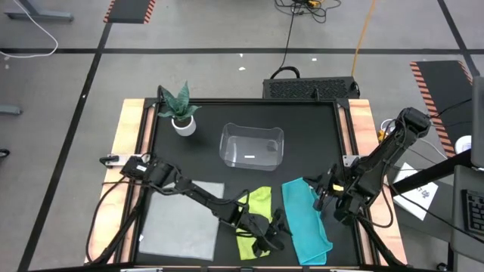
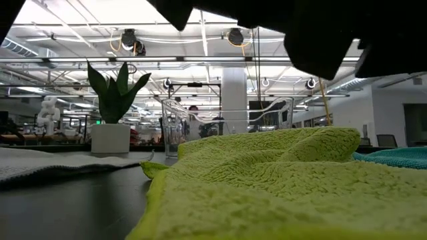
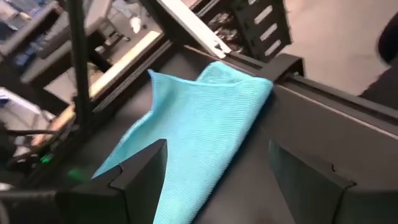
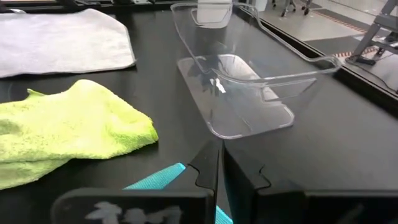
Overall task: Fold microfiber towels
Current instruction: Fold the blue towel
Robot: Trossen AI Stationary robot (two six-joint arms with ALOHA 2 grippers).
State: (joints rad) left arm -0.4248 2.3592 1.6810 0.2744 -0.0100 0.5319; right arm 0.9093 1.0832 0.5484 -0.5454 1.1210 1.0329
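Note:
The light grey towel (image 1: 181, 219) lies flat at the near left of the black table. The yellow-green towel (image 1: 255, 205) lies rumpled near the middle front and fills the low view (image 2: 267, 180). To its right the teal towel (image 1: 306, 223) lies as a long strip. My left gripper (image 1: 276, 238) reaches across the yellow-green towel and stands open. In its wrist view the left gripper (image 3: 217, 180) has the teal towel (image 3: 199, 118) ahead of and between its fingers. My right gripper (image 1: 327, 200) is shut beside the teal towel's far right edge, and the right gripper (image 4: 219, 168) holds nothing.
A clear plastic bin (image 1: 251, 145) stands at the table's middle back, and a potted plant (image 1: 181, 113) at the far left. Wooden rails (image 1: 361, 128) run along the table's left and right edges. A metal frame bar (image 3: 205, 37) runs just past the teal towel.

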